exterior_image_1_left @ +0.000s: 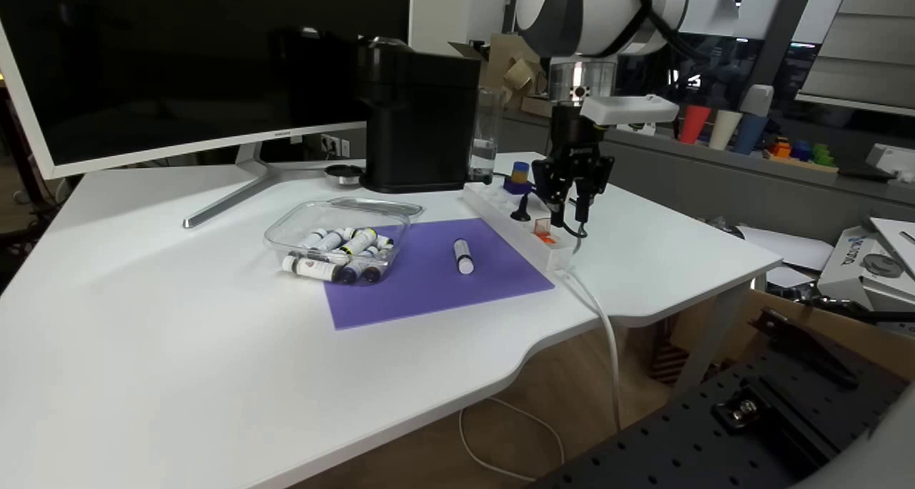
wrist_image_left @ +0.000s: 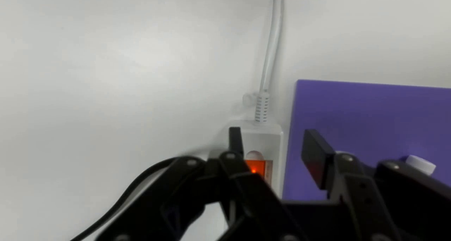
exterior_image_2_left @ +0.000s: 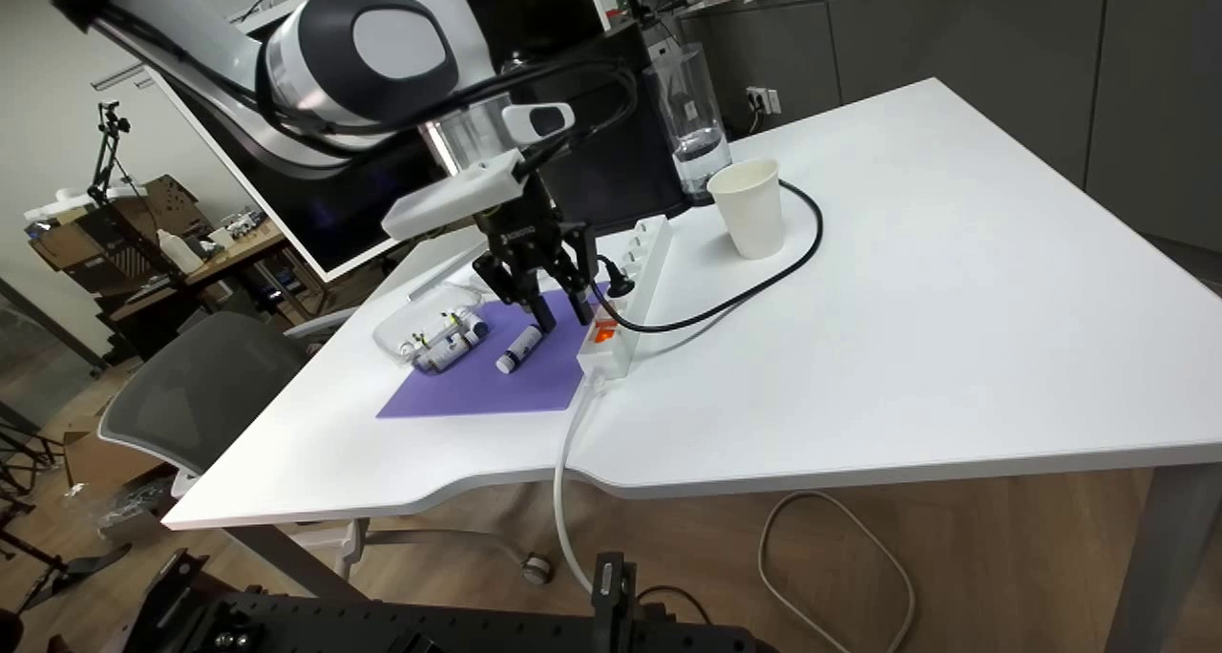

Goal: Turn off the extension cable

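The extension cable is a white socket block (exterior_image_1_left: 520,237) on the table, also in an exterior view (exterior_image_2_left: 651,266) and, partly hidden by my fingers, in the wrist view (wrist_image_left: 264,140). Its red-orange switch (wrist_image_left: 256,166) glows near the cord end; it also shows in both exterior views (exterior_image_1_left: 545,237) (exterior_image_2_left: 605,331). A white cord (wrist_image_left: 271,50) runs from that end over the table edge. A black plug (exterior_image_1_left: 522,210) sits in the block. My gripper (wrist_image_left: 273,144) is open and empty above the switch end, fingers pointing down (exterior_image_1_left: 570,216) (exterior_image_2_left: 561,313). One finger partly covers the switch.
A purple sheet (exterior_image_1_left: 429,296) lies beside the block, with a white cylinder (exterior_image_1_left: 463,256) on it. A clear box of small bottles (exterior_image_1_left: 286,231), a black machine (exterior_image_1_left: 422,117) and a monitor (exterior_image_1_left: 179,60) stand around. A black wire (exterior_image_2_left: 764,288) loops past a paper cup (exterior_image_2_left: 749,209).
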`<action>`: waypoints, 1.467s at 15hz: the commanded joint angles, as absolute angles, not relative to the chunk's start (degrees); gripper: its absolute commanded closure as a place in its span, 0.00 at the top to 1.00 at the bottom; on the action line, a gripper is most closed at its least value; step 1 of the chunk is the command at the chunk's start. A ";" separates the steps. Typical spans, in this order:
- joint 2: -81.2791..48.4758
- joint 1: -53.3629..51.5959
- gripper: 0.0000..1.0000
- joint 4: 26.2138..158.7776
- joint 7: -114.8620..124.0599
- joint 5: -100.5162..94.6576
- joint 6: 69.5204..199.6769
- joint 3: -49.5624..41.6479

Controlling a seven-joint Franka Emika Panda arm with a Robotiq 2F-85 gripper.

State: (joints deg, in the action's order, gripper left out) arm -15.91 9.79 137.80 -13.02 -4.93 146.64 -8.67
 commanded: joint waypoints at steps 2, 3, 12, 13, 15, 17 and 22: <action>-19.56 10.49 0.12 134.83 -16.83 -6.83 150.54 -7.74; -20.09 10.68 0.05 134.68 -17.56 -6.54 151.37 -7.44; -22.32 11.30 0.00 134.88 -19.38 -7.07 157.39 -7.17; -22.54 11.51 0.00 134.85 -19.60 -6.90 157.48 -7.04; -23.04 11.72 0.00 134.77 -19.63 -6.83 157.66 -7.01; -23.45 11.91 0.00 134.70 -19.62 -6.79 157.97 -6.98; -24.38 12.25 0.00 134.46 -19.49 -6.71 158.28 -6.93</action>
